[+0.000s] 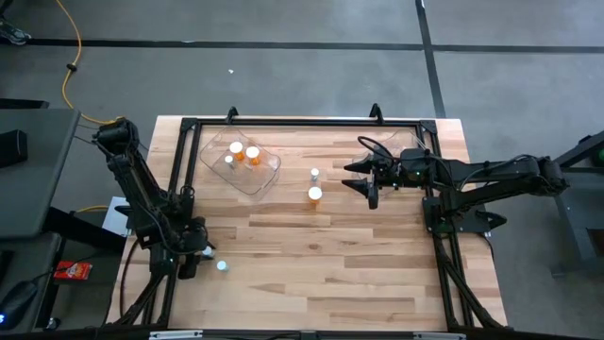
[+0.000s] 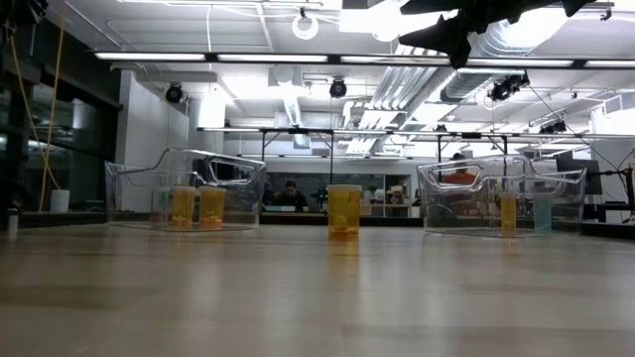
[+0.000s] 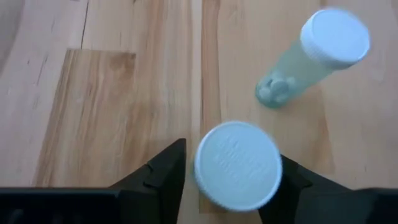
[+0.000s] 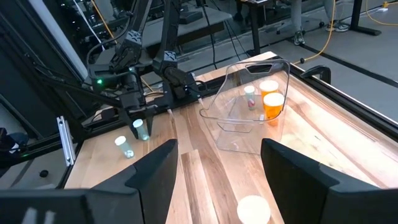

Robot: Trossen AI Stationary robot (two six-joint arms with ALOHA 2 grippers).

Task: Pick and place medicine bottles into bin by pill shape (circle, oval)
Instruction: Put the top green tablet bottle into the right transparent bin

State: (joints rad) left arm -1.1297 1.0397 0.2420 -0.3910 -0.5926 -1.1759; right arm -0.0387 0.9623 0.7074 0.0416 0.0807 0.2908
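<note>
Near the table's left front corner my left gripper (image 1: 196,257) points steeply down, closing on a small pale bottle with a white cap (image 3: 237,165). A second pale bottle (image 3: 311,59) with round pills stands on its base on the table just beside it (image 1: 222,266). An orange bottle (image 1: 314,195) and a pale one (image 1: 314,176) stand mid-table. My right gripper (image 1: 368,181) hovers open high above the table to the right of these two. The clear bin (image 1: 241,162) holds two orange bottles and a pale one. My left gripper has the pale bottle between its two fingers (image 3: 287,183), one on each side just below the white cap (image 3: 273,177). The fingers come from above, slanting down. The wide cap hides any contact. Whether the bottle's base is on the table cannot be told.
A black frame (image 1: 179,170) runs along the table's left, far and right sides. In the low view a second clear bin (image 2: 501,193) with an orange and a teal bottle shows on the right. Bare wood lies between the left gripper and the mid-table bottles.
</note>
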